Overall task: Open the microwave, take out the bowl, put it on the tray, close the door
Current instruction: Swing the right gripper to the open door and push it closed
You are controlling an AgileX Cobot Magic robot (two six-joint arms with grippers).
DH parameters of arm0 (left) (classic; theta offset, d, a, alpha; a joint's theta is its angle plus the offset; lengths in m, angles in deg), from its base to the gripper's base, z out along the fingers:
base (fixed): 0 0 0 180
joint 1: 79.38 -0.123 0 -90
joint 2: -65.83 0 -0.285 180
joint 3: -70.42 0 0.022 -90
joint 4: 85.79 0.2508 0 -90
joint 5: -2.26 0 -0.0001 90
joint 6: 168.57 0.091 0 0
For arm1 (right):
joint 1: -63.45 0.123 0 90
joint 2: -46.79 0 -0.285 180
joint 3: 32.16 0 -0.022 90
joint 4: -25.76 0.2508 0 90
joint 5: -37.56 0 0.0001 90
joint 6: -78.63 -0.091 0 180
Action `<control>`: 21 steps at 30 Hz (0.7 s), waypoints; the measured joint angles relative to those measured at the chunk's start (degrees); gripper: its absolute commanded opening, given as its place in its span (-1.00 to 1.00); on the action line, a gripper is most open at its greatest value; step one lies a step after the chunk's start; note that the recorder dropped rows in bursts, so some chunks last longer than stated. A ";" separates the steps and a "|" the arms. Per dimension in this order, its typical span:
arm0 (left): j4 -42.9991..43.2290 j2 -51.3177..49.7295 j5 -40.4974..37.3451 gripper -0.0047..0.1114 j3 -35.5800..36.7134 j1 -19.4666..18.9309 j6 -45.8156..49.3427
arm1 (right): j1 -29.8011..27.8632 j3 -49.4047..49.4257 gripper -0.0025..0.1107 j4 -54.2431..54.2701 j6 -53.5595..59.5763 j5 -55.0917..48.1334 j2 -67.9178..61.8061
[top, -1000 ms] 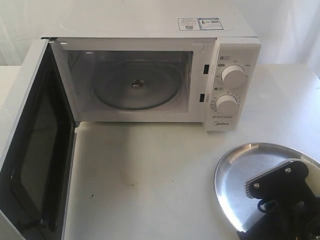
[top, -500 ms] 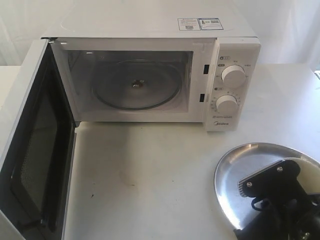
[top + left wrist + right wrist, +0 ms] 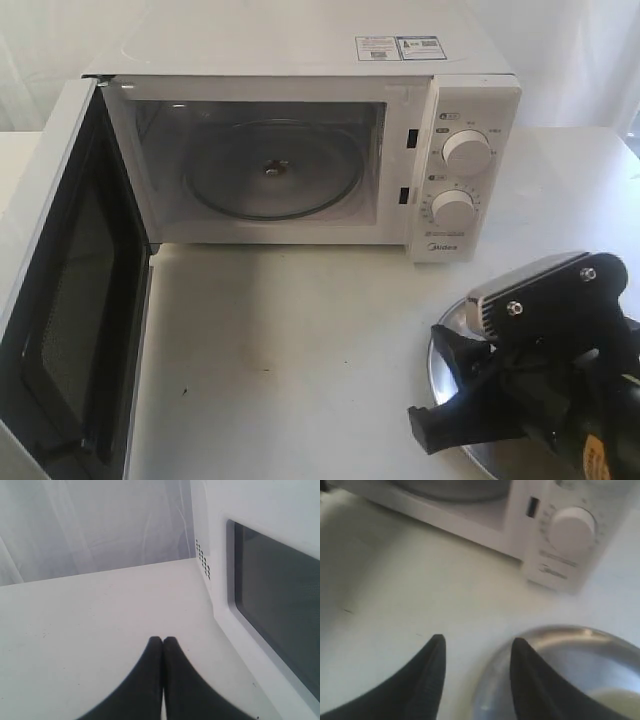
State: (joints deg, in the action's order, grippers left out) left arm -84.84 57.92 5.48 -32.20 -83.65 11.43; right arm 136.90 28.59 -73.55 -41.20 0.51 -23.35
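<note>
Right hand (image 3: 478,640) spread by tray (image 3: 570,655); door (image 3: 70,300) juts forward.

Right gripper (image 3: 478,642), jaws apart: bare tabletop (image 3: 385,570) ahead, a free run up to the microwave (image 3: 520,525). Tray (image 3: 545,636) rim lies beneath one finger, with the bowl (image 3: 615,700) in the tray behind it. Dial (image 3: 572,530) panel blocks straight ahead on that side.

Left gripper (image 3: 162,641), fingers pressed together: clear table ahead. Door (image 3: 265,590) stands close alongside like a wall, barring any sideways pass that way.
</note>
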 measured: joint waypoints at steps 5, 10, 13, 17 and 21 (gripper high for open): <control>0.00 0.00 0.00 -0.92 0.00 0.00 0.00 | 2.11 -3.53 -0.96 0.00 4.17 10.56 7.06; 0.00 0.00 0.00 -0.92 0.00 0.00 0.00 | 2.48 -17.04 -0.96 0.00 18.86 22.05 5.70; 0.00 0.00 0.00 -0.92 0.00 0.00 0.00 | 2.56 -29.90 -0.96 0.00 25.94 25.88 0.83; 0.00 0.00 0.00 -0.92 0.00 0.00 0.00 | 2.56 -45.83 -0.96 0.00 36.91 32.11 -9.22; 0.00 0.00 0.00 -0.92 0.00 0.00 0.00 | 2.56 -58.66 -0.96 0.00 48.65 44.57 -22.28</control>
State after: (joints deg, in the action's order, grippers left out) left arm -84.84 57.92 5.48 -32.20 -83.65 11.43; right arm 139.46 -30.07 -73.55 7.45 45.08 -45.63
